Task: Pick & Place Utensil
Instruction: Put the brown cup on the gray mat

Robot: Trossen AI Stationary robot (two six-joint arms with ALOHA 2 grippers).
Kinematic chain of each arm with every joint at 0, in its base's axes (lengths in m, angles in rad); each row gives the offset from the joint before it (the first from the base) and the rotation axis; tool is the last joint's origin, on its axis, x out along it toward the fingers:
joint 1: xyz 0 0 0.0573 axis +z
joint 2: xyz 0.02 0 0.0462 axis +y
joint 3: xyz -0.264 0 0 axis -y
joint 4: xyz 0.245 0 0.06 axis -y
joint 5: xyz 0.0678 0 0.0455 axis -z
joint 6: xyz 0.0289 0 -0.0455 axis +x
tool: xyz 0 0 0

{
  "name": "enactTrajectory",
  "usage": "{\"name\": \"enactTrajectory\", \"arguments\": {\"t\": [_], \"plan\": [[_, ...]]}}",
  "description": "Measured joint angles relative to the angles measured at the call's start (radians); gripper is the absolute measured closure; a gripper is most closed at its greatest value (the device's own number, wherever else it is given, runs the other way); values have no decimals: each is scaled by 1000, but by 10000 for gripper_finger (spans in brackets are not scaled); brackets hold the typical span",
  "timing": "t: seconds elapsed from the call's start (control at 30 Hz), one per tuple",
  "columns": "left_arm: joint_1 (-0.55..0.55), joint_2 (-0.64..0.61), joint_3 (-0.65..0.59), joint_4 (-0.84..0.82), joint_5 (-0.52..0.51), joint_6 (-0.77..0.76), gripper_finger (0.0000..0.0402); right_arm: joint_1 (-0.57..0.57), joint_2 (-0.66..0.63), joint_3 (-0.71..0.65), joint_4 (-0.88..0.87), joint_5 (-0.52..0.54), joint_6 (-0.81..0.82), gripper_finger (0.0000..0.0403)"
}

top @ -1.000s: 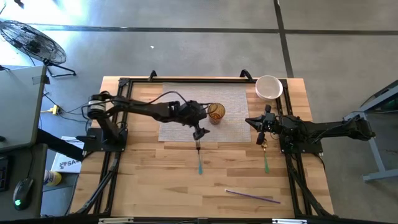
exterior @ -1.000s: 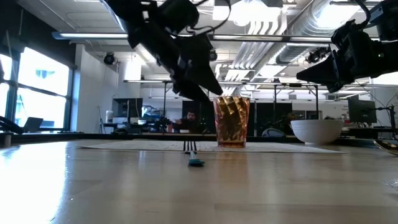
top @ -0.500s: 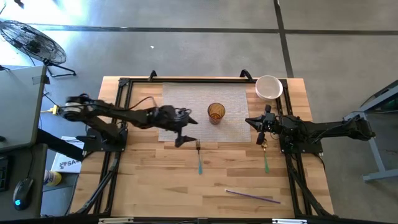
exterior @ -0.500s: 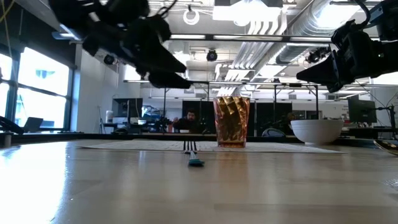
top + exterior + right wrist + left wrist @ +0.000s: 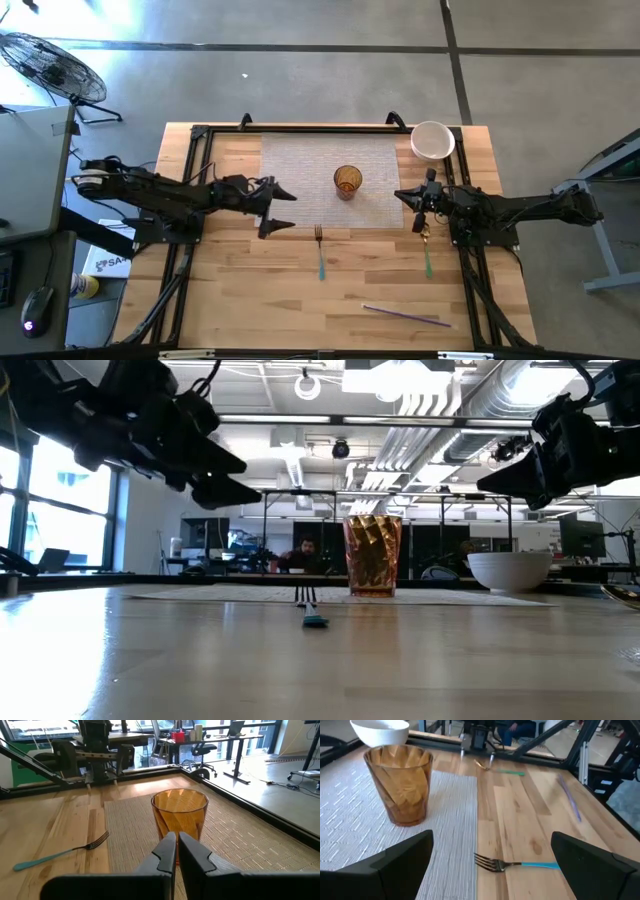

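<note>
Fork lying loose on the bench, both my end effectors empty.

On the bench, my left end effector hangs spread wide over the left edge of the woven mat, well short of the fork, which lies just off the mat's near edge with its tines toward the amber cup. My right end effector is pinched nearly closed near a spoon. A flat, thin fork could skid under my fingers, or a careless reach could tip the cup. The cup looks empty; I can't see anything in the white bowl.
</note>
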Motion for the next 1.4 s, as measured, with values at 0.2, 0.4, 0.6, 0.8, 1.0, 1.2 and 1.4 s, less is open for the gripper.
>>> {"name": "enactTrajectory", "arguments": {"t": [0.2, 0.4, 0.6, 0.8, 1.0, 1.2, 1.4], "plan": [[0, 0, 0, -52, 4, -27, 2, -3, -1, 0, 58, -3, 1, 391], [0, 0, 0, -66, 8, -31, 2, -2, 0, 0, 147, 5, 79, 391], [-31, 0, 1, -40, 4, -41, 2, -3, 0, 0, 206, 86, 74, 391], [-88, 0, 1, -15, 0, 11, 2, -3, 0, 0, 299, 136, 75, 391], [-108, 0, 1, 13, -3, 43, 2, -1, 41, 0, 406, -39, 81, 391], [-105, 0, 1, 22, -25, 45, 2, -1, 199, 0, 463, -83, 135, 391], [-105, 0, 1, 21, -79, 43, 2, -1, 429, 0, 559, -82, 150, 391]]}}
